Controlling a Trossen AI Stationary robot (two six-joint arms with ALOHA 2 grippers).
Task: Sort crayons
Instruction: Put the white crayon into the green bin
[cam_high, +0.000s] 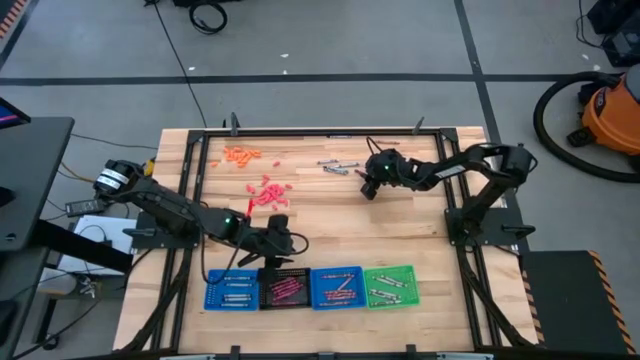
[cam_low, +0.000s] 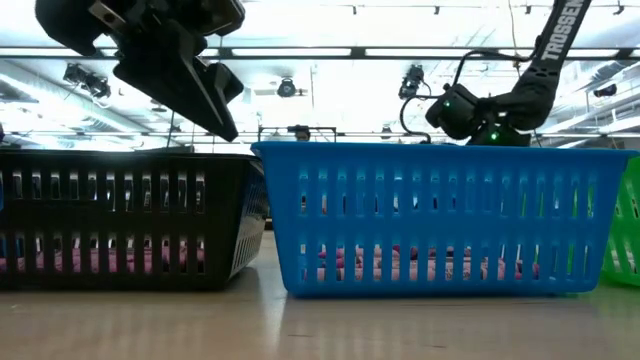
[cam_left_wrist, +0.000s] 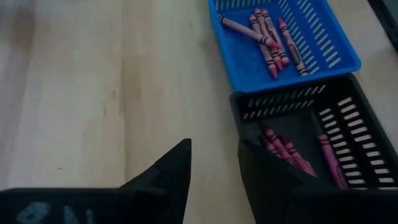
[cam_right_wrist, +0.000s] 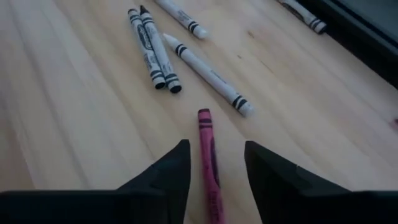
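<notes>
white crayons lie beyond the right hand.

**A:** What is the table made of?

**B:** Pale wood planks with visible grain and a smooth, faintly satin finish.

**A:** And the trays?

**B:** The blue tray and black tray look like moulded plastic with slotted walls, slightly glossy.

**A:** The crayons?

**B:** The magenta crayon and white crayons wear matt paper wrappers. The right gripper fingers look like matt black plastic.
</notes>
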